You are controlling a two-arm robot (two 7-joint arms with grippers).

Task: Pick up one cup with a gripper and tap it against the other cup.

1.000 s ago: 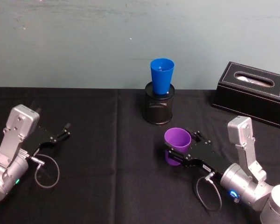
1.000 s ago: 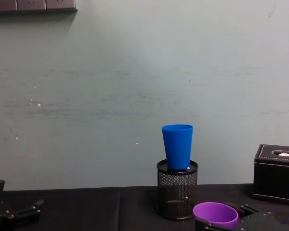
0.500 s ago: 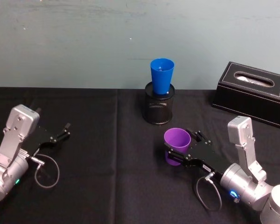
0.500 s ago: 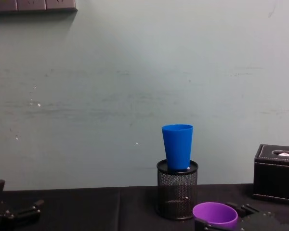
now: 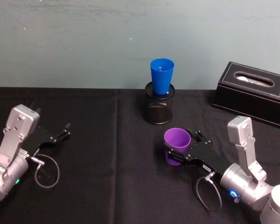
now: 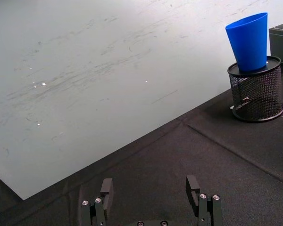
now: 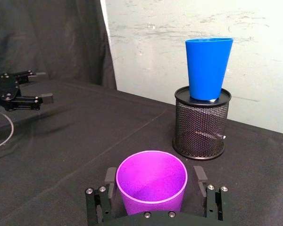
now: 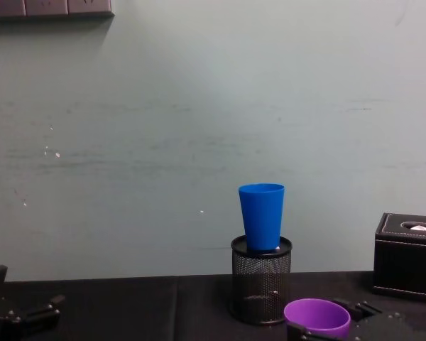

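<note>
Standing on an upturned mesh holder [image 5: 158, 111], the blue cup [image 5: 162, 74] sat beyond the purple cup [image 5: 177, 138], loose between the right gripper's open jaws; tissue box [image 5: 252, 91] at right; left gripper [image 5: 64, 130] parked, jaws apart.

Purple cup [image 5: 177, 139] and blue cup [image 5: 162, 75] look smooth plastic, tablecloth [image 5: 107, 154] matt.

Looks like a lab test bench with an office touch: table draped in black cloth [image 5: 107, 154], bare scuffed pale wall [image 8: 163, 106] with sockets [image 8: 50, 7] high up, mesh pen holder [image 5: 158, 112], black tissue box [image 5: 252, 95].
</note>
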